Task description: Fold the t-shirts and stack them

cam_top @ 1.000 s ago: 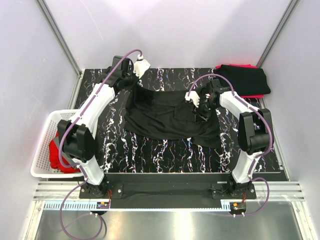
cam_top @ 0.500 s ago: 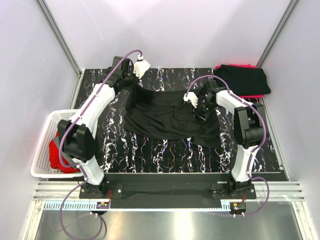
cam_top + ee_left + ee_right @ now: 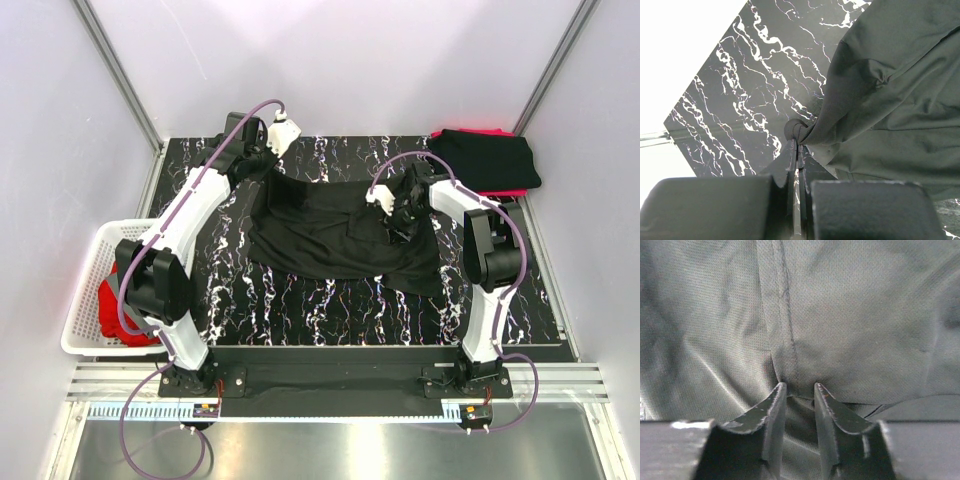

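Observation:
A black t-shirt (image 3: 330,235) lies spread and wrinkled on the black marbled table; it also shows in the left wrist view (image 3: 890,100) and fills the right wrist view (image 3: 840,315). My left gripper (image 3: 262,172) (image 3: 797,146) is shut on its far left corner, held just above the table. My right gripper (image 3: 400,222) (image 3: 799,387) is down on the shirt's right part. Its jaws stand a narrow gap apart with a fold of the cloth pinched between the tips, and wrinkles run out from there. A folded black shirt (image 3: 490,160) lies on a red one (image 3: 478,132) at the back right.
A white slatted basket (image 3: 82,300) with a red shirt (image 3: 115,312) in it stands off the table's left edge. Bare marbled table (image 3: 330,305) lies in front of the shirt. Grey walls close in the back and both sides.
My right arm's elbow has swung toward the back and its gripper has shifted slightly left on the shirt. The left arm and the shirt's corner have stayed put.

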Tool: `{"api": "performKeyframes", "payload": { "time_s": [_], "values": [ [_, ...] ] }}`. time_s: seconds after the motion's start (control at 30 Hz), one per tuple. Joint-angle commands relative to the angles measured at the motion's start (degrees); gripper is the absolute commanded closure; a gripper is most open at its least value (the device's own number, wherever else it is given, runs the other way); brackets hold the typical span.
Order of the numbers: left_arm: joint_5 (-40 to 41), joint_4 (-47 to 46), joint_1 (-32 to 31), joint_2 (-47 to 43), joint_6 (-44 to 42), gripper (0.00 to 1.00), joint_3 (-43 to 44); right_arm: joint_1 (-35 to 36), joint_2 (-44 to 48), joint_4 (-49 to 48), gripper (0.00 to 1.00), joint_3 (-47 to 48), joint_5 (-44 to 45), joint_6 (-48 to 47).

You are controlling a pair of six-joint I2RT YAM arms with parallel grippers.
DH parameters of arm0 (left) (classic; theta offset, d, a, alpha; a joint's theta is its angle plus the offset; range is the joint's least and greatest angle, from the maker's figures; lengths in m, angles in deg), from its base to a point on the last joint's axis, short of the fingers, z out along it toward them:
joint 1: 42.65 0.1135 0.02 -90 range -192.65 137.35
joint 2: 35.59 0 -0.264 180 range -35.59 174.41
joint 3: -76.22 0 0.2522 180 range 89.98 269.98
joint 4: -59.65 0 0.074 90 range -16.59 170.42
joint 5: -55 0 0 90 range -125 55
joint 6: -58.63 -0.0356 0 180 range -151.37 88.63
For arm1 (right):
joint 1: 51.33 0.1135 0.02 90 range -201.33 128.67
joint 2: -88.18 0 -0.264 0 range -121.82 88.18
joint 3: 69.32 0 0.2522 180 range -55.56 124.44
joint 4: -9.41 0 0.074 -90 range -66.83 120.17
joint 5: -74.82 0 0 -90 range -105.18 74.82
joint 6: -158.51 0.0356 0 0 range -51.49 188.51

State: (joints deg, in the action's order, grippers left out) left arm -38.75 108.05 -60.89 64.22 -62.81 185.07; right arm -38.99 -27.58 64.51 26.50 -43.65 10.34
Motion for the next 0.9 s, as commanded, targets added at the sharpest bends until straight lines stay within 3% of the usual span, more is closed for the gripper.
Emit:
{"api": "performKeyframes", "payload": {
  "time_s": [0.0,0.17,0.23,0.53,0.7,0.87],
  "values": [
    [0.23,-1.59,-0.22,-0.49,-0.11,1.0,1.24,0.58,-0.43,-1.09,0.66,1.79,0.7,0.52],
    [0.32,-1.59,-0.22,-0.23,-0.11,1.0,1.5,0.67,-0.69,-1.18,0.96,2.66,0.87,1.04],
    [0.32,-1.59,-0.22,0.03,-0.29,1.0,1.5,0.67,-0.08,-1.44,0.99,3.02,0.96,1.66],
    [1.55,-1.67,-0.13,-0.05,-2.31,1.0,3.34,0.49,10.63,-4.42,1.0,11.0,2.19,7.89],
    [3.57,-2.46,-0.13,-0.49,-5.2,1.0,5.28,0.58,16.61,-10.75,1.0,14.26,6.57,11.85],
    [3.49,-3.08,-0.13,-0.06,-6.0,1.0,6.69,0.41,17.59,-11.2,1.0,13.66,8.26,11.16]
  ]
}}
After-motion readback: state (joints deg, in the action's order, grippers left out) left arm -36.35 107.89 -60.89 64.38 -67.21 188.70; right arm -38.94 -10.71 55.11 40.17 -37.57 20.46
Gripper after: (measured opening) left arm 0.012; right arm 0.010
